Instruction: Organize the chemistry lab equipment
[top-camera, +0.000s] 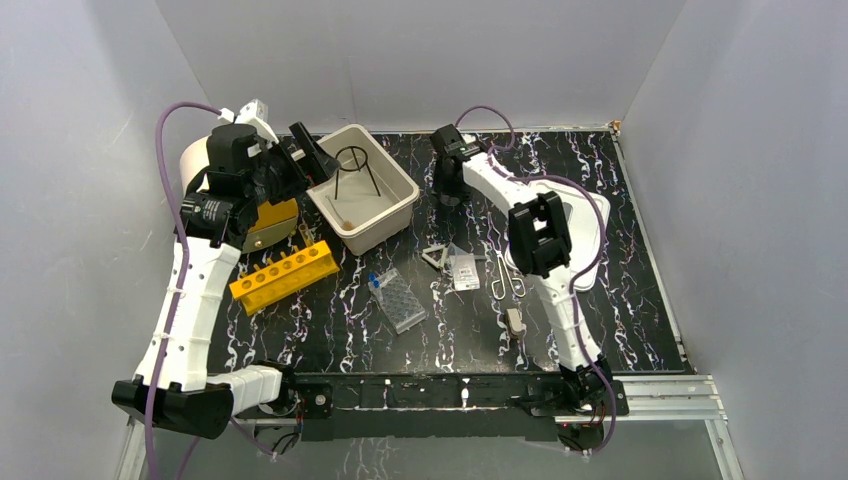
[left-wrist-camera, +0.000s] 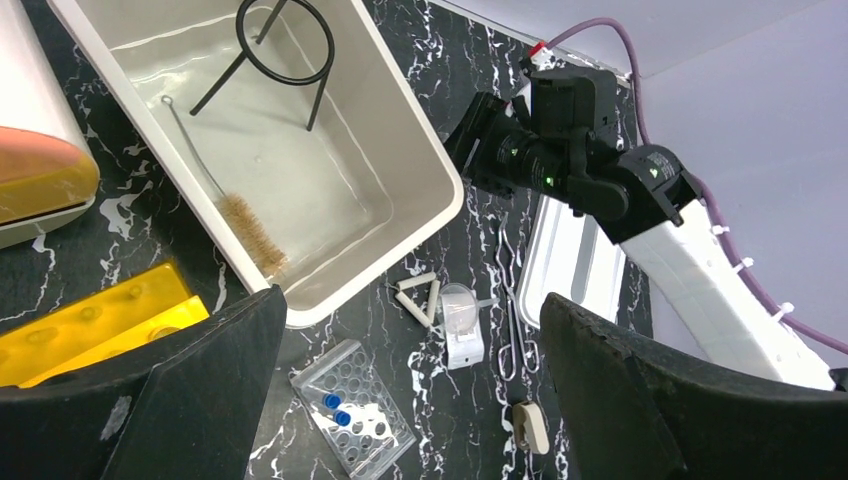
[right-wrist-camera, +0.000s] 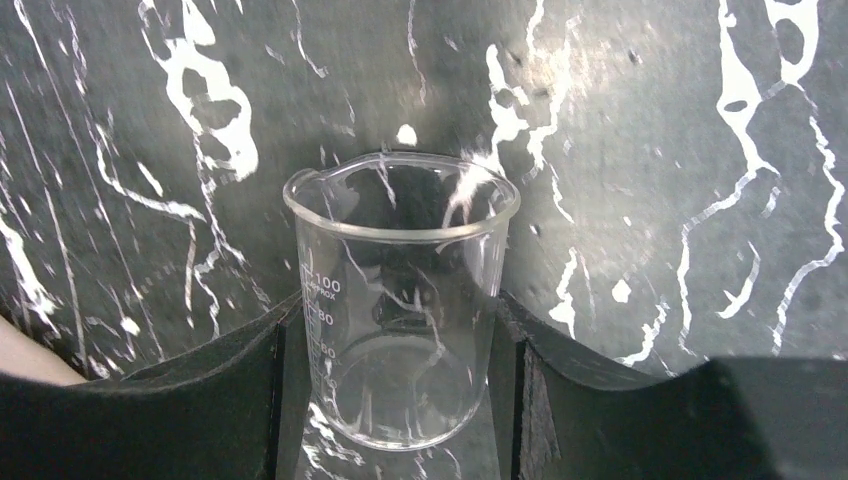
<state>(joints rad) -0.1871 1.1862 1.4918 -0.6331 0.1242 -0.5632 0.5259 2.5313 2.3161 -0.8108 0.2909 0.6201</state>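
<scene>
the black fingers (right-wrist-camera: 250, 390) of the right gripper (right-wrist-camera: 398, 315) sit nearest, pressed against either side of the small clear beaker (right-wrist-camera: 400, 230). the beaker stands upright on the black marbled table (right-wrist-camera: 650, 150), toward its far middle, just right of the beige tub (top-camera: 395, 215). inside the tub are the black wire stand (top-camera: 357, 170), upright, and a brush (left-wrist-camera: 245, 225) lying flat. nearer the arms lie the white triangle (top-camera: 435, 258), the clear well tray (top-camera: 400, 300) and, further left, the yellow six-hole tube rack (top-camera: 285, 275). the left gripper (left-wrist-camera: 410, 305) hangs by the tub's left rim, fingers spread wide, holding nothing.
</scene>
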